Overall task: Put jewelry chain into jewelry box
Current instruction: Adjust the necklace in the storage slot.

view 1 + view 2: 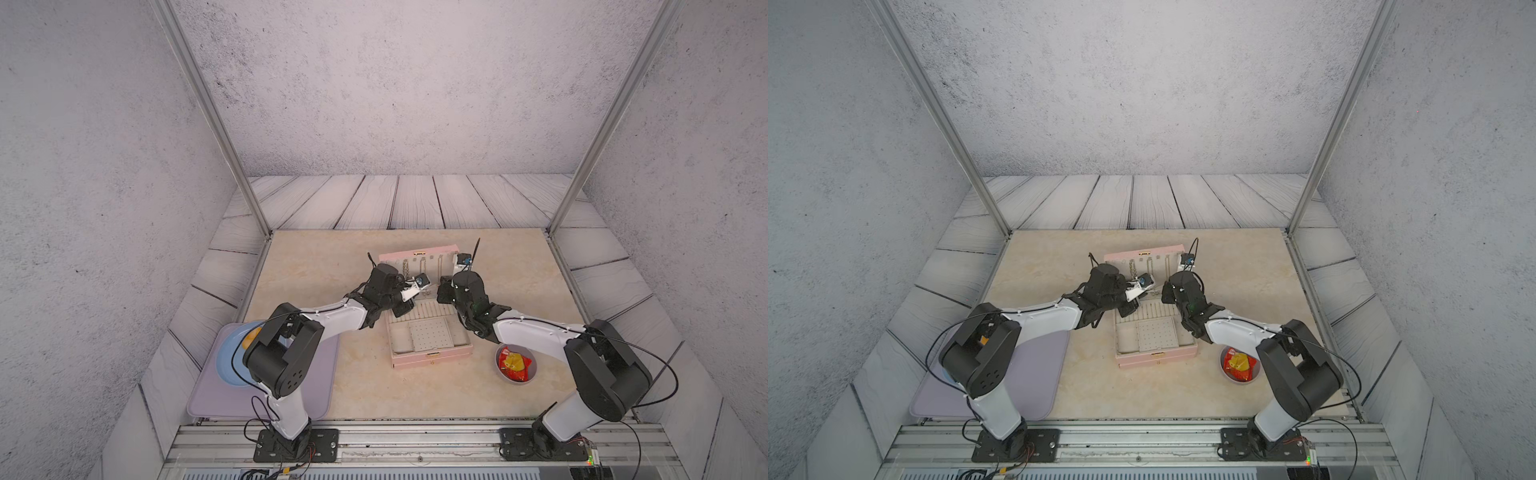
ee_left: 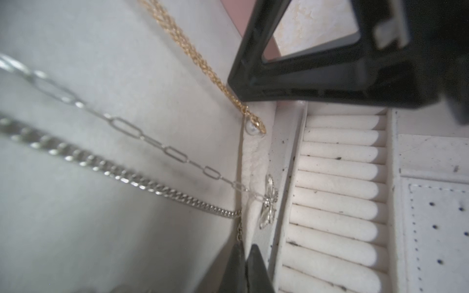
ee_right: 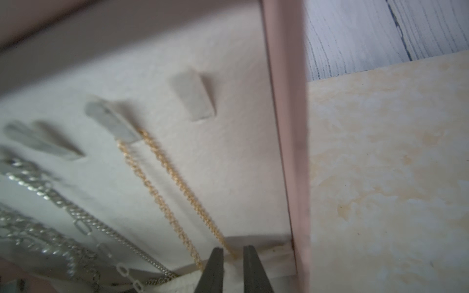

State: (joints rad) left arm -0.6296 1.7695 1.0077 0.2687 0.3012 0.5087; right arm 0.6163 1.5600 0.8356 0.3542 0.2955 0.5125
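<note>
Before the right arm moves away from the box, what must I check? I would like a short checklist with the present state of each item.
1. Jewelry chain hangs on a hook inside the lid: ok.
2. Right gripper has its jaws apart: ok.
3. Jewelry chain is free of that gripper: cannot tell; one strand runs between the tips.
4. Left gripper holds no chain: cannot tell; it is shut, and a thin chain end runs to its tips.
5. Jewelry box stands open: ok.
</note>
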